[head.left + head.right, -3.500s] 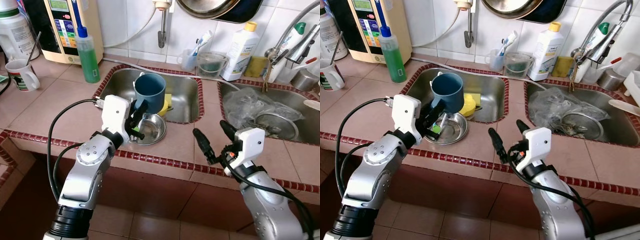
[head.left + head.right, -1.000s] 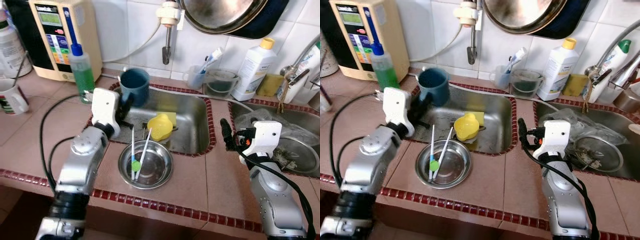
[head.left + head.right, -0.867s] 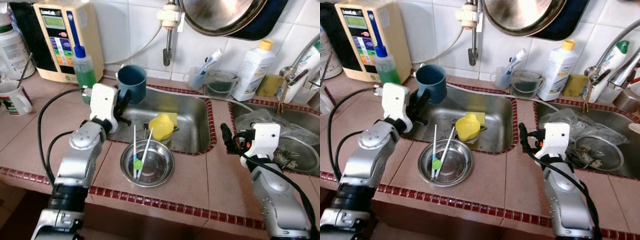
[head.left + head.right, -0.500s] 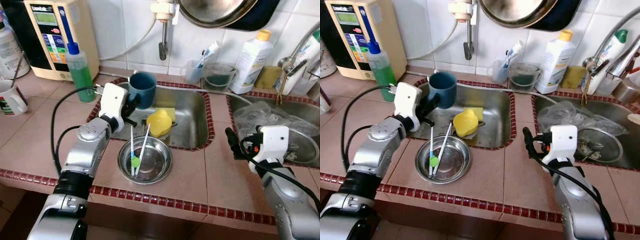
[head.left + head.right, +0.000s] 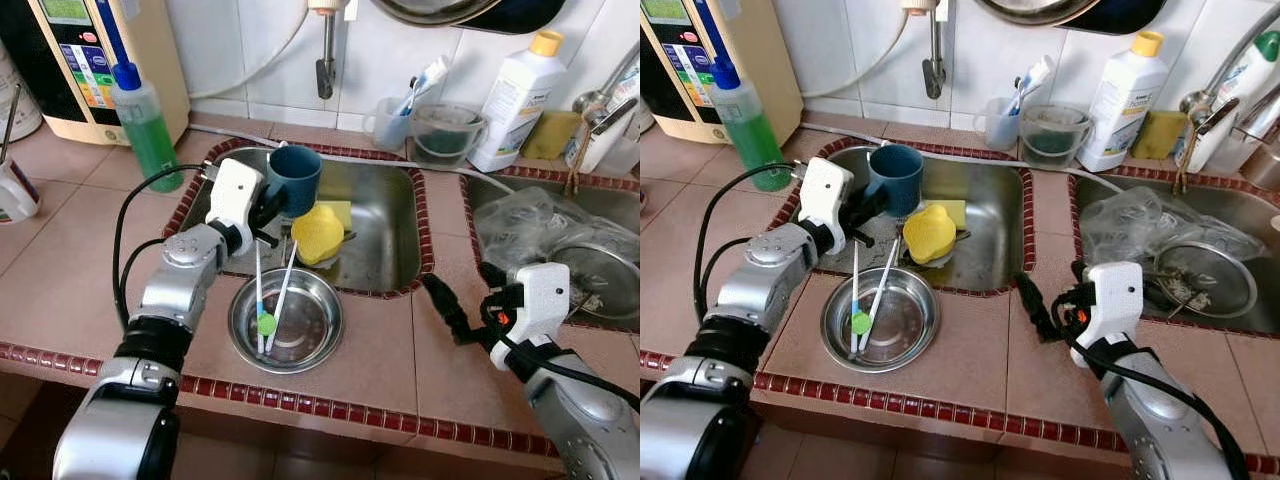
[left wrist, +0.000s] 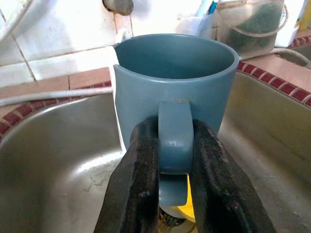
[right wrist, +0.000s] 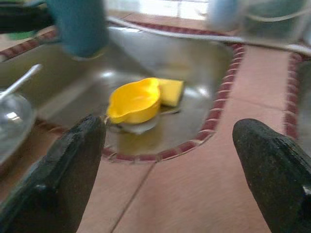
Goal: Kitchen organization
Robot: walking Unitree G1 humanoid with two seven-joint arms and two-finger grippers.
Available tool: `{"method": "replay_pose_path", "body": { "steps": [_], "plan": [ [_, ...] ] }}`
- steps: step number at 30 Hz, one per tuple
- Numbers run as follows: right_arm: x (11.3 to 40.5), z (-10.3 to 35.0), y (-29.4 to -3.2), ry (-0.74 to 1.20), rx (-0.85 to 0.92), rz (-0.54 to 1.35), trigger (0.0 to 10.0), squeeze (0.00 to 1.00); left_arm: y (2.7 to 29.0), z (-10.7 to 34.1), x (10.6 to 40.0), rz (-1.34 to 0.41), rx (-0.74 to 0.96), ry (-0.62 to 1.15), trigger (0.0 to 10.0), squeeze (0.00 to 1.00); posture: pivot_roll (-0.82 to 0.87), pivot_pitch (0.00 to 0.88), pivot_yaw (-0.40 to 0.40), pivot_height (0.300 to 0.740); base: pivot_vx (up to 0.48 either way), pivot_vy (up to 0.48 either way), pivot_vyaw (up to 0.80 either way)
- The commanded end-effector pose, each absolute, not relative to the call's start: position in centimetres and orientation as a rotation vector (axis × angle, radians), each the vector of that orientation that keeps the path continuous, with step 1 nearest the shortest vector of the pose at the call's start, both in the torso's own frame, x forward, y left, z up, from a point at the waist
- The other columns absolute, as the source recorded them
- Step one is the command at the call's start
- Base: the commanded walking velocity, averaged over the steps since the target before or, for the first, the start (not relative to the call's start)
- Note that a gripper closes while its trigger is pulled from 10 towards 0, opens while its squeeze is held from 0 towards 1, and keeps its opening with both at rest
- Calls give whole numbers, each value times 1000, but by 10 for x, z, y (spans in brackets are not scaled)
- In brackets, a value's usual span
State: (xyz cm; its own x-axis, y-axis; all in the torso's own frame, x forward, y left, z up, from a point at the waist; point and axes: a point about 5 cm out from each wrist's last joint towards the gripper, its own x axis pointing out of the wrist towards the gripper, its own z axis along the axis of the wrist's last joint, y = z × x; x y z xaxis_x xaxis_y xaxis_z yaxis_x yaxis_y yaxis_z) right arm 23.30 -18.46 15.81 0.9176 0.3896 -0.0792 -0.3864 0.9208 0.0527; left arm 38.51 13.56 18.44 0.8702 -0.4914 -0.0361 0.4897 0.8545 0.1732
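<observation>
Blue mug [image 6: 172, 92] pinched by its handle in left gripper [image 6: 174, 187], hanging over the sink [image 5: 400, 215]. Right gripper [image 5: 1040, 300] spread wide, empty. Carry step; next needs a clear counter [image 5: 60, 270] spot.

A tiled counter [image 5: 60, 270] with dark red edging carries a cream wall-side appliance [image 5: 90, 60] at the far left. A green liquid bottle [image 5: 145, 125] stands upright just in front of it. A white mug [image 5: 12, 190] sits at the left edge. Against the back wall stand a clear cup holding a toothbrush [image 5: 392, 122], a clear tub [image 5: 445, 132] and a white bottle with a yellow cap [image 5: 515, 100]. Crumpled clear plastic [image 5: 530, 225] lies in the right sink basin.
</observation>
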Motion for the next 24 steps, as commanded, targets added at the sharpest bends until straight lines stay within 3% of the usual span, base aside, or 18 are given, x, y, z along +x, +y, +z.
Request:
{"method": "replay_pose_path", "body": {
  "steps": [1, 10, 24],
  "plan": [
    [228, 163, -180, 88, 50, 460, 10000, 0, 136, 190, 388, -524, 202, -25, 10000, 0, -159, 150, -13, 740, 0, 0, 0],
    [215, 172, -172, 104, 79, 573, 10000, 0, 137, 186, 392, -545, 215, -2, 10000, 0, -175, 160, -10, 740, 0, 0, 0],
    [208, 172, -167, 126, 121, 603, 10000, 0, 138, 193, 396, -579, 225, -20, 10000, 0, -173, 165, 4, 740, 0, 0, 0]
  ]
}}
